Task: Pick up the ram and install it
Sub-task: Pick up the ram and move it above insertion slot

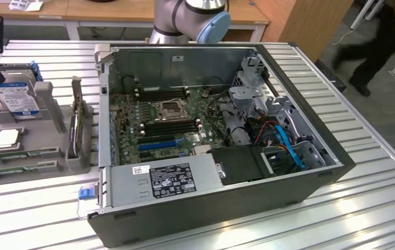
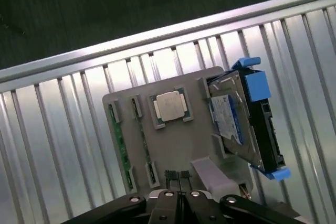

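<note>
Slatted counter (image 1: 364,208) has an open PC case (image 1: 204,219) on it, with a gray holder (image 2: 178,140) to its left. The ram (image 1: 16,170) stands on edge in the holder's near slot, mostly hidden, only its green top edge showing, and its long axis runs left-right. Fingers (image 2: 169,174) over the holder are pinched together, gripping nothing.

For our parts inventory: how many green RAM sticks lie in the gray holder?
2. The outer ram stick lies along the gray holder's edge; the inner ram stick lies parallel, between it and the processor. More may sit hidden inside the computer case.
</note>
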`<state>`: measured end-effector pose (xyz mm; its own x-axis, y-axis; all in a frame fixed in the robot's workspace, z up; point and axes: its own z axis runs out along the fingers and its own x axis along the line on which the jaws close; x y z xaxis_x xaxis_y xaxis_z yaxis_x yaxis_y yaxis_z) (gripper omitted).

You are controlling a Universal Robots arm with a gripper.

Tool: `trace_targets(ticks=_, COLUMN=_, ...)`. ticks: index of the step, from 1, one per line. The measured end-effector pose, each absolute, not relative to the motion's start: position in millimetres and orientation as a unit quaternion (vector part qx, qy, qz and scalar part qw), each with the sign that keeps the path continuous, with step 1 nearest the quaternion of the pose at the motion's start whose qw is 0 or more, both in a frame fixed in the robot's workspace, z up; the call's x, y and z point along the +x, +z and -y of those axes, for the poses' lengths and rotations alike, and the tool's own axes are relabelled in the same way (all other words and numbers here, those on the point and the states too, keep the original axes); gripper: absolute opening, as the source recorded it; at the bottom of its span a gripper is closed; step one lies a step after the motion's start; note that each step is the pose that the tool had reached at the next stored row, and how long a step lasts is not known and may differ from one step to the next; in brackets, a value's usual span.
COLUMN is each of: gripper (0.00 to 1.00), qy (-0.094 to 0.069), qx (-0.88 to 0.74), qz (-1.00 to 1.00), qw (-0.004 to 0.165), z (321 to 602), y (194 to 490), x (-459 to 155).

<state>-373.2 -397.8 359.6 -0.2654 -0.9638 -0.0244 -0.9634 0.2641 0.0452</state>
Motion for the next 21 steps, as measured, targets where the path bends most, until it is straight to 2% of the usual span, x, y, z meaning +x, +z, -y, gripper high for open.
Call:
trace_targets(ticks=6, gripper=0.11, qy=-0.027, qx=0.64, qz=0.768, qw=0.008, z=400, y=350, x=-373)
trace_targets(ticks=21, gripper=0.11, qy=-0.033, qx=0.643, qz=0.765, qw=0.015, z=451, y=324, x=-373)
